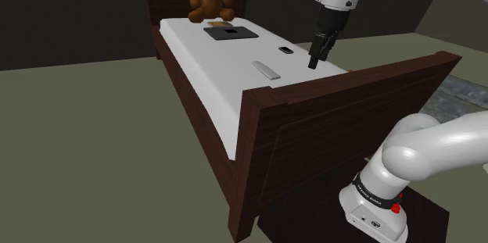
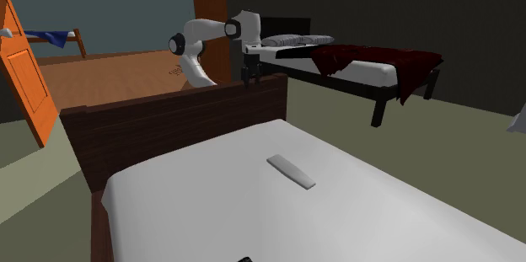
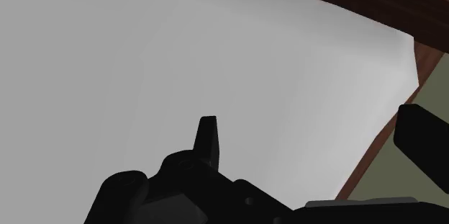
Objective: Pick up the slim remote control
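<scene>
Tool (image 1: 314,55) spread wide, empty, hovering over the bed (image 1: 202,66) | slim remote (image 1: 266,71) lies flat, untouched, toward the shoulder view's left of it (by the footboard (image 1: 328,116)) | reach, grasp, lift — all ahead.

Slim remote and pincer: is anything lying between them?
Nothing: in the shoulder view, bare white mattress separates the grey remote from the open pincer.

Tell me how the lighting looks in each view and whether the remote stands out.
Shoulder view: dim overall, the white bed is brightest, the grey remote reads clearly. Second exterior view: the remote is barely darker than the bed, no hard shadow. Wrist view: soft shading, no glare, black fingers.
</scene>
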Controlling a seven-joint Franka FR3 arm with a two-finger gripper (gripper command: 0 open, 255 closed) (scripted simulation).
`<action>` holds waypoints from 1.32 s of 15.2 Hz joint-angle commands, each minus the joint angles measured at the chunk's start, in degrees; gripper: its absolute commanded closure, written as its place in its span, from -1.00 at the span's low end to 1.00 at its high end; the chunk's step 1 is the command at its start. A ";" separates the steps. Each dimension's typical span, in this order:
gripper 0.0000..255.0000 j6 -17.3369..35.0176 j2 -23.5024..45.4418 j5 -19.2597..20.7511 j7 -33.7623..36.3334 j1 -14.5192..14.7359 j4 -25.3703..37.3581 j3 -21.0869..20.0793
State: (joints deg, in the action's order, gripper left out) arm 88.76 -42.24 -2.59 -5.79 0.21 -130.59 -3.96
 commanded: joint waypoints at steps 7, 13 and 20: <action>-1.00 7.97 11.19 1.18 1.17 -2.33 3.04 0.99; -1.00 14.15 23.01 2.19 2.49 -4.32 8.52 2.20; -1.00 18.78 37.18 2.85 3.93 -6.30 17.88 3.86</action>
State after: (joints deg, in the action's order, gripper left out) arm 107.00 -7.29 0.18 -1.98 -5.76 -114.41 -0.41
